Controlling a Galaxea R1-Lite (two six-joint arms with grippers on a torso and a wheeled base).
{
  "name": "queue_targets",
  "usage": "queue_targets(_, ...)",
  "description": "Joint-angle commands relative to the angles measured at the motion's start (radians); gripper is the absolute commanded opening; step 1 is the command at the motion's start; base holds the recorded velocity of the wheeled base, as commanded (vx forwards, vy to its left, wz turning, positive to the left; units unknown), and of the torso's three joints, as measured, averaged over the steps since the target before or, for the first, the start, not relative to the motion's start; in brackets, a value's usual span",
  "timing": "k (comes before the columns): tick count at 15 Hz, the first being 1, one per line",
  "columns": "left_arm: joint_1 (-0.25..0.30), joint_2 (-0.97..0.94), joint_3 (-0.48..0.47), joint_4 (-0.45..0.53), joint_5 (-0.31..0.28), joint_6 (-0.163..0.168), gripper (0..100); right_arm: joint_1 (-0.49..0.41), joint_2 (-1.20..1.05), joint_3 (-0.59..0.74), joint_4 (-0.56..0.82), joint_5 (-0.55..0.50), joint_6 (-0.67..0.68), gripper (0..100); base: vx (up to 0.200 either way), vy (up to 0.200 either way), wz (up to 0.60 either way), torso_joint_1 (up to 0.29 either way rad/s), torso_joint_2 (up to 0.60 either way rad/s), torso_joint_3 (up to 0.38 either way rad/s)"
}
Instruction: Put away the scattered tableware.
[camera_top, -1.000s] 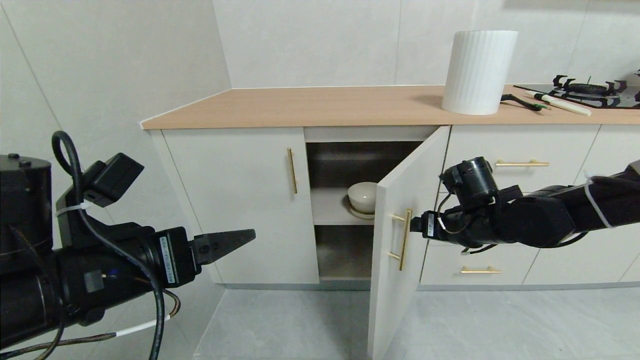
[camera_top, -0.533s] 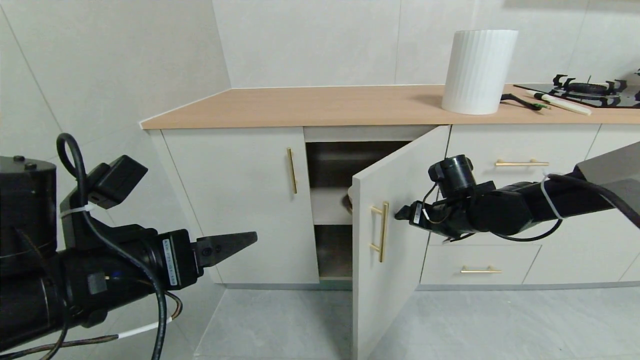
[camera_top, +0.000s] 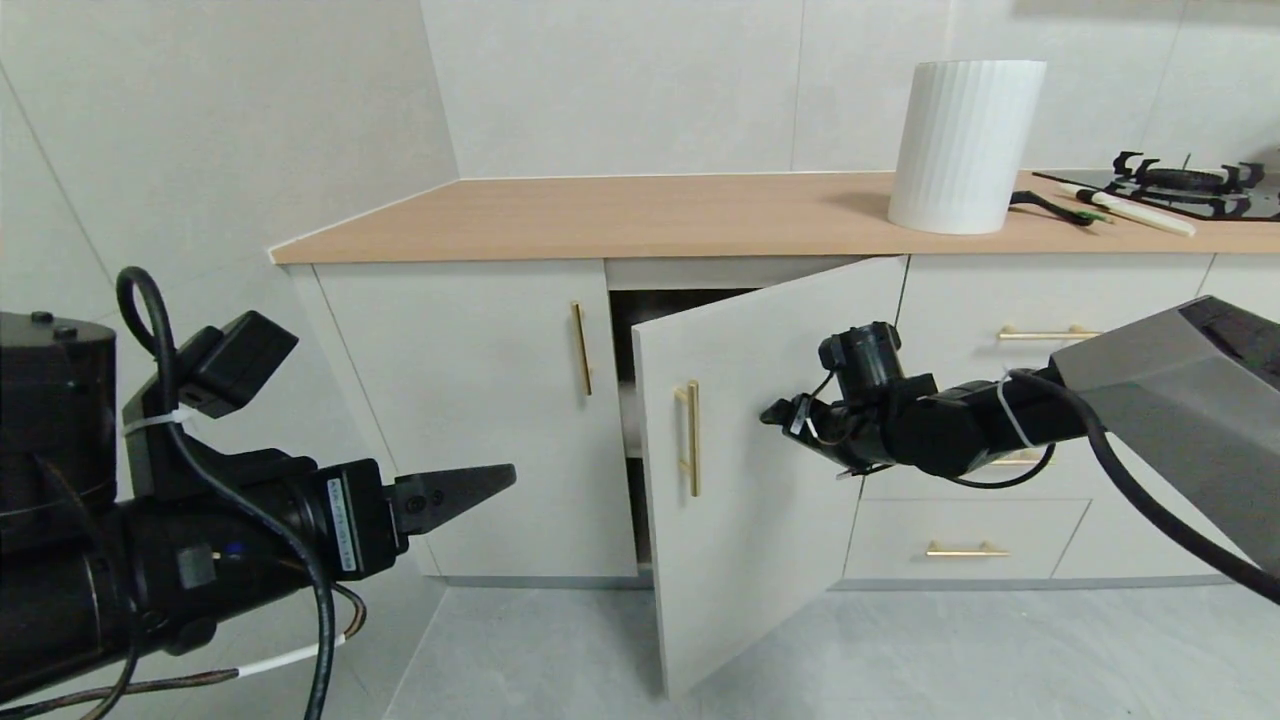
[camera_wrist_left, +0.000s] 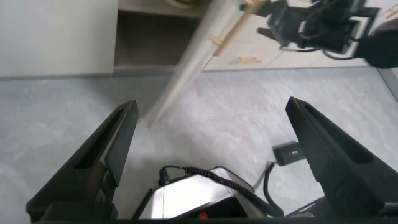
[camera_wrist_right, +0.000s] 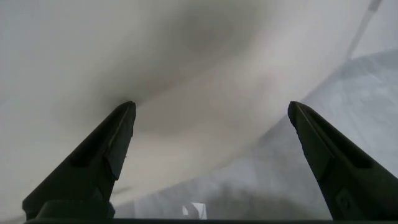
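While the cabinet door (camera_top: 760, 450) stands half shut, the right tool (camera_top: 768, 412) is set against its face, fingers spread wide, beside the handle (camera_top: 688, 438); the left tool (camera_top: 495, 478) is held wide, well apart; of the tableware (camera_wrist_left: 180, 3) only a pale rim is seen on the shelf inside

You are looking at a left arm (camera_top: 200, 550) that is wearing a matte black cylindrical shell, with a white printed label (camera_top: 342, 525) wrapping its wrist. A boxy black left wrist camera (camera_top: 235, 355) is riding above it, a white zip tie (camera_top: 150, 420) is cinching the bracket, a thick black cable (camera_top: 321, 640) is looping past, and a thin white lead (camera_top: 280, 655) is trailing below. The left gripper (camera_top: 505, 473) is tapering into a dark wedge. Your right arm (camera_top: 960, 435) is showing black too, with a grey angular cover (camera_top: 1170, 400), a second tie (camera_top: 1010, 415) and a round right wrist camera (camera_top: 865, 355). The right gripper (camera_top: 772, 412) is ending in a black point.
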Motion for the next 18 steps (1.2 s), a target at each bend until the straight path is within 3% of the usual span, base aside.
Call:
queue_targets(1, -0.001, 0.002, 0.000, 0.000, 0.001, -0.001, 100, -0.001, 0.022, -0.006, -0.019, -0.001, 0.006, 100, 0.200, 0.000, 0.00, 0.007, 0.00, 0.002)
queue_targets(8, -0.001, 0.002, 0.000, -0.002, 0.002, -0.002, 100, -0.024, 0.116, -0.161, -0.059, -0.059, 0.147, 100, 0.029, 0.000, 0.00, 0.002, 0.00, 0.000)
queue_targets(18, -0.001, 0.010, 0.000, -0.002, 0.002, -0.004, 100, -0.061, 0.174, -0.245, -0.059, -0.141, 0.153, 100, 0.000, 0.000, 0.00, 0.000, 0.00, 0.000)
